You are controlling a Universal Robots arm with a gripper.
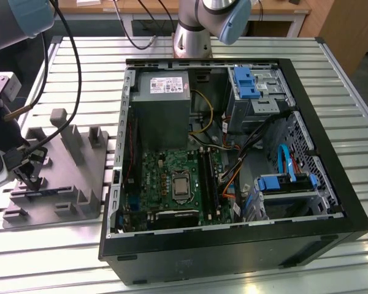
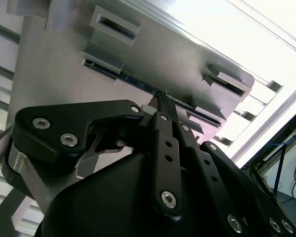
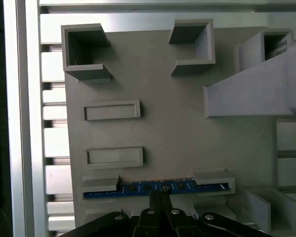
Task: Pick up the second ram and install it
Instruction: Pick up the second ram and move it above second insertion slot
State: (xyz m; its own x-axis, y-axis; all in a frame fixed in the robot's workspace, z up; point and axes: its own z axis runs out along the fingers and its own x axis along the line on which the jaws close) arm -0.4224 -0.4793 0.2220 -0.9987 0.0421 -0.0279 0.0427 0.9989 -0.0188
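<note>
The pick-up is at its grasp and nothing of the install is done. The second ram (image 3: 138, 187) sits in the grey fixture block (image 3: 163, 113), which rests on the slatted counter (image 1: 80, 61) at the exterior view's left, well apart from the open computer case (image 1: 331, 147) and its motherboard (image 1: 165, 177) to the right.

The tool (image 3: 160, 195) is down at the near end of the fixture block, over the middle of the stick. In both wrist views its fingertips are drawn narrow and meet at the stick's upper edge. I judge that they pinch the board there, though the contact itself is mostly hidden by the fingers. The stick has not been lifted: both its ends are between the fixture block's two raised end holders (image 3: 212, 177).

The stick stands on its long edge, a thin blue-green board with small dark chips along it. Its long axis runs along the fixture block's near edge, left to right across the exterior view. That sets it crosswise to the motherboard's dark memory slots (image 1: 207, 177), which run near to far in the case. Which face of the board looks toward the case I cannot tell.
</note>
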